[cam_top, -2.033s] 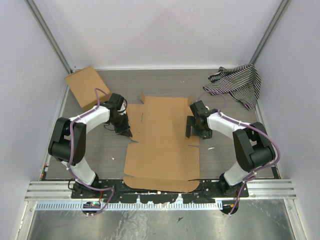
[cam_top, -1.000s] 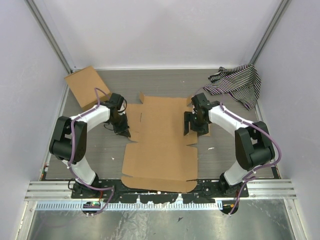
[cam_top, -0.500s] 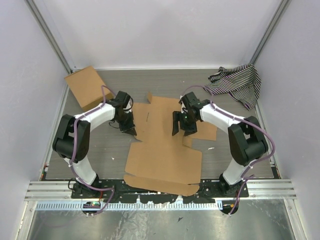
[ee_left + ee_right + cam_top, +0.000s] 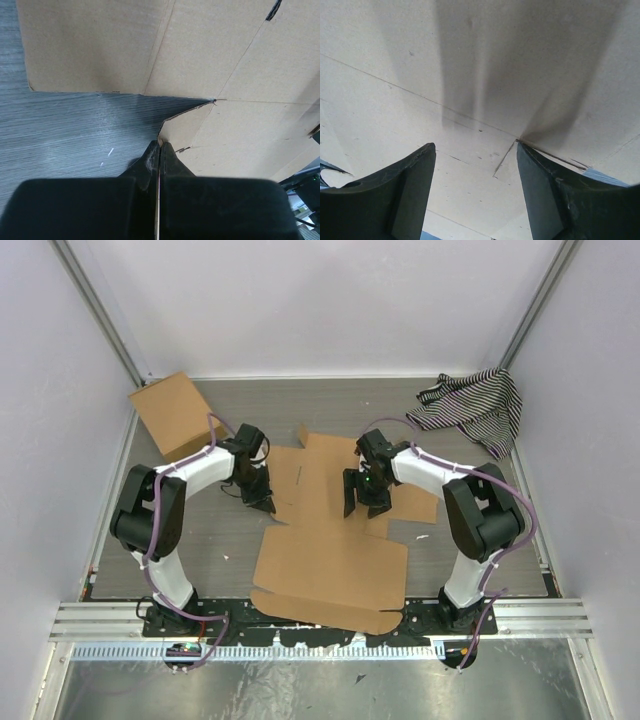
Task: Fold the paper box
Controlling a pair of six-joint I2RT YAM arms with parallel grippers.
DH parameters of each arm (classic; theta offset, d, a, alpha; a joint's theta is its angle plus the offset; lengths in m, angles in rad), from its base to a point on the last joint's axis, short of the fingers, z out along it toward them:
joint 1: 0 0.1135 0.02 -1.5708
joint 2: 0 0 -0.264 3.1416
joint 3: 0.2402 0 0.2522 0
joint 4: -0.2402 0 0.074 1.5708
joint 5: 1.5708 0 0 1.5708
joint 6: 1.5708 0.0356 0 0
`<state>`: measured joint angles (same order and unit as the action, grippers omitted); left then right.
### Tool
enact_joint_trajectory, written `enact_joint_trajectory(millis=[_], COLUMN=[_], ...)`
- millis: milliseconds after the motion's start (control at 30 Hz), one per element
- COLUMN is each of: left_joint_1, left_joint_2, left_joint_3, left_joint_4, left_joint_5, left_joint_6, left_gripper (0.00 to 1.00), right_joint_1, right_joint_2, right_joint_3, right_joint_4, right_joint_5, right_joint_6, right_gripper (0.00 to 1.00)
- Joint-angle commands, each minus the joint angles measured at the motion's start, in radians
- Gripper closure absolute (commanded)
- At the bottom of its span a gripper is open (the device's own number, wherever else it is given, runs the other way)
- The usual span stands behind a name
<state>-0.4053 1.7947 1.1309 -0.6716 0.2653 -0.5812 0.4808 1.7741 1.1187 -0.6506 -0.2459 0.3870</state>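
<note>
A: Where is the box [image 4: 330, 555]?
B: Flat, centre of the table [image 4: 215, 540]. The left claw [image 4: 264, 502] pinches its left flap [image 4: 185, 130], seemingly to raise it. The right claw [image 4: 360, 502], spread wide, stands over its middle, likely as anchor.

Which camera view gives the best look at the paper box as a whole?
The top external view: it shows nearly the whole paper box with its flaps. The left wrist view shows only a notched edge at the shut left gripper; the right wrist view only a creased patch beyond the open right gripper.
</note>
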Motion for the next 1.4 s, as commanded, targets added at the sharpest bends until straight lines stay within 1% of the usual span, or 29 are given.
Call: enact_joint_trajectory(millis=[0,167,500,633,800,900,1000,1100,1233,1367], left_joint_1=[-0.006,-0.007,-0.006,-0.002,0.027,0.036,0.048,0.062,0.072,0.071], left_joint_2=[0.022,0.009,-0.043,-0.076,-0.111,-0.122,-0.134,-0.129,-0.099,-0.075], left_joint_3=[0.027,0.0,-0.033,-0.046,-0.066,-0.063,-0.067,-0.059,-0.015,0.037], left_joint_4=[-0.013,0.013,0.034,0.026,0.033,0.023,0.032,0.039,0.039,0.04], left_joint_5=[-0.009,-0.032,-0.075,-0.127,-0.153,-0.172,-0.184,-0.183,-0.166,-0.132], left_joint_6=[-0.016,-0.06,-0.116,-0.139,-0.166,-0.168,-0.179,-0.182,-0.159,-0.13], left_gripper=[1.0,1.0,1.0,1.0,1.0,1.0,1.0,1.0,1.0,1.0], right_joint_1=[0.005,0.004,0.004,0.002,-0.014,-0.049,-0.102,-0.154,-0.192,-0.195], right_joint_2=[0.007,0.049,0.188,0.213,0.211,0.163,0.09,0.025,-0.005,-0.004], right_joint_3=[0.021,0.083,0.297,0.374,0.465,0.445,0.364,0.281,0.217,0.209], right_joint_4=[0.014,0.007,-0.031,-0.043,-0.081,-0.099,-0.1,-0.093,-0.087,-0.085], right_joint_5=[0.035,0.047,0.048,0.047,0.061,0.073,0.089,0.069,0.009,-0.013], right_joint_6=[0.004,-0.008,-0.058,-0.068,-0.063,-0.054,-0.062,-0.094,-0.133,-0.137], right_gripper=[0.29,0.29,0.29,0.29,0.29,0.28,0.28,0.28,0.28,0.28])
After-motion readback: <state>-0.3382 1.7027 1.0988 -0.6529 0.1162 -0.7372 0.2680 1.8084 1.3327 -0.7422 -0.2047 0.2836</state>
